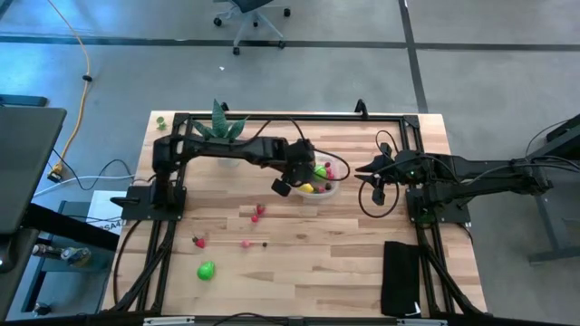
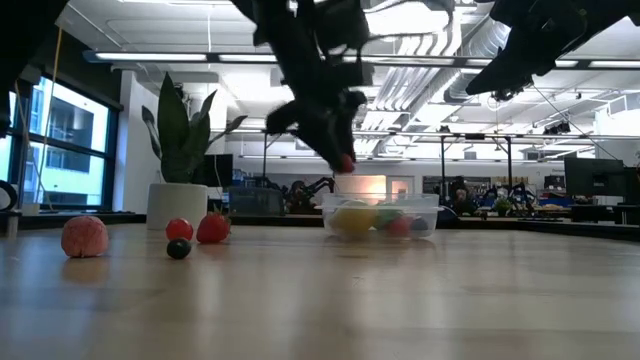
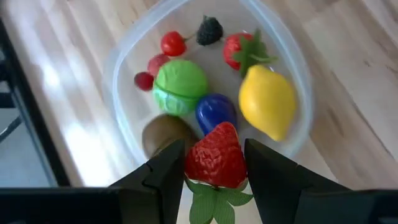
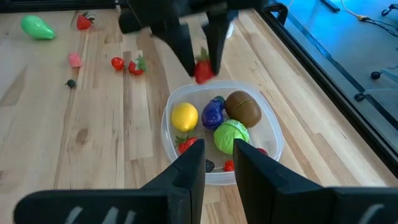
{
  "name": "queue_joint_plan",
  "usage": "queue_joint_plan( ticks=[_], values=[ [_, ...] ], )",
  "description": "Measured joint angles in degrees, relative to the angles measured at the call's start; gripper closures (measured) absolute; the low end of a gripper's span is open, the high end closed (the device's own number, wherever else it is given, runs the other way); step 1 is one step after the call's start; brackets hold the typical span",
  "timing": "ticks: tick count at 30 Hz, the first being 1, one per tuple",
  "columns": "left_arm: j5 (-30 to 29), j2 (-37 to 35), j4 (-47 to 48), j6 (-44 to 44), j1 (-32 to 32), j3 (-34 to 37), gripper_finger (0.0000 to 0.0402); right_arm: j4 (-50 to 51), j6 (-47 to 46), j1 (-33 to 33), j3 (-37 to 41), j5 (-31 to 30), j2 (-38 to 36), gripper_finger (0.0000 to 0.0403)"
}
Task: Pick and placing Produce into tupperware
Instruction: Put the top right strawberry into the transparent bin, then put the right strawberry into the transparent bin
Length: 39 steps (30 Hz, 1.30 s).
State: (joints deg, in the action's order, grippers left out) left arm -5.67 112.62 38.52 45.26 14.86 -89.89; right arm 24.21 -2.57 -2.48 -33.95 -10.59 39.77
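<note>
Left gripper — fingers closed on a red toy strawberry with a green leafy cap, one dark finger on each side of the fruit. In the low view the berry hangs just above the rim of the clear, roundish plastic tupperware, not touching it.

Inside the tupperware: a yellow lemon-like fruit, a bright green round fruit, a dark blue-purple fruit, a brown kiwi-like fruit, a second strawberry, a small red tomato-like piece, a dark berry.

Loose on the light wooden table, well apart from the container: a green pear-shaped fruit, a red strawberry, two small red pieces, a pink piece, a tiny dark berry. A spiky green plant in a white pot stands near the far edge, beside the left arm.

Left arm reaches from its base across to the table's middle, wrist bent downward over the container. Right gripper — fingers narrowly apart, holding nothing, raised just beside the container on the right; its arm lies stretched in from the right edge.
</note>
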Motion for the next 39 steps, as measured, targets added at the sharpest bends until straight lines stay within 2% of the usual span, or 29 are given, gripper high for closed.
queue_joint_plan(
  ticks=[7, 28, 36, 39],
  values=[
    [3.4, 3.4, -2.7, 1.5, 0.9, 0.0, 0.025, 0.0, 0.0, 0.0, 0.0, 0.0, 0.0, 0.0329],
    [4.7, 5.7, -4.6, 2.0, 0.9, 0.0, 0.0248, 0.0, 0.0, 0.0, 0.0, 0.0, 0.0, 0.0329],
    [3.3, 5.7, -4.5, 2.4, 0.9, 0.0, 0.0193, 0.0, 0.0, 0.0, 0.0, 0.0, 0.0, 0.0329],
    [2.8, 5.5, -3.6, 2.5, 0.9, 0.0, 0.0185, 0.0, 0.0, 0.0, 0.0, 0.0, 0.0, 0.0329]
  ],
)
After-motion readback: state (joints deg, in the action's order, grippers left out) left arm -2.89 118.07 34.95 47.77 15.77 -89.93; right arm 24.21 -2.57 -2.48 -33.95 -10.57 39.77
